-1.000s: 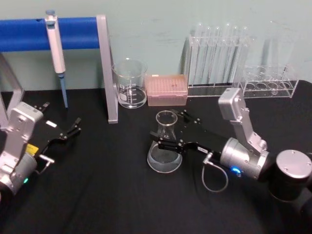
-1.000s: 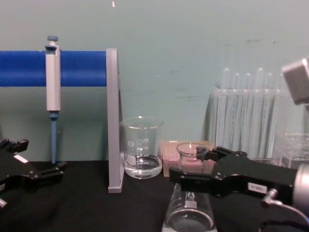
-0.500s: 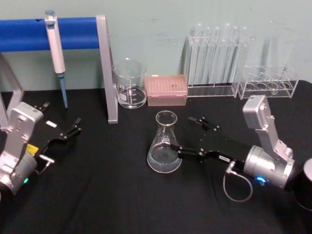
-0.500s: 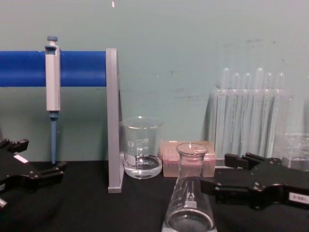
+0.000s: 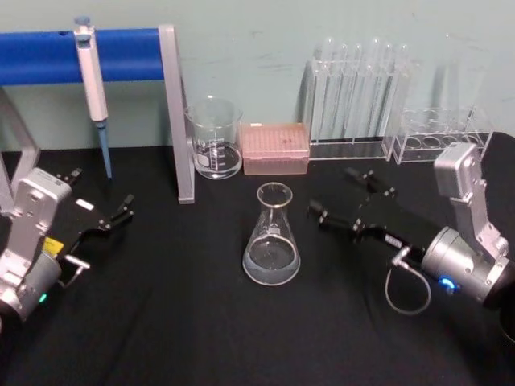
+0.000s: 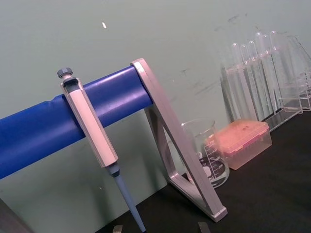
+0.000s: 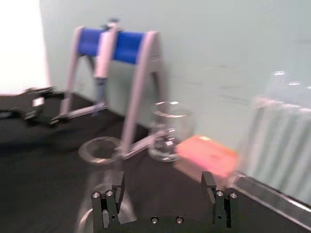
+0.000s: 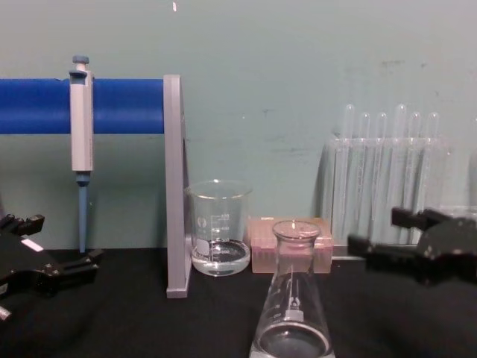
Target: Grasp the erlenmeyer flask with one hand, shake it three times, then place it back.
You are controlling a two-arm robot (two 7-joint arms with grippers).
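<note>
On the black table (image 5: 177,338), the erlenmeyer flask (image 5: 272,238) stands upright near the middle, free of the right gripper (image 5: 344,195), spread wide beside it; the blurred right wrist view probably shows the flask's rim.

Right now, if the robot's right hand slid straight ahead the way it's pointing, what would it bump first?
Probably the erlenmeyer flask. The open right hand points toward it across the black table, with a gap between. Depth is unclear, so it might graze past.

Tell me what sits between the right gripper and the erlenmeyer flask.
Nothing: in the head view only bare black table separates the open right gripper from the erlenmeyer flask.
</note>
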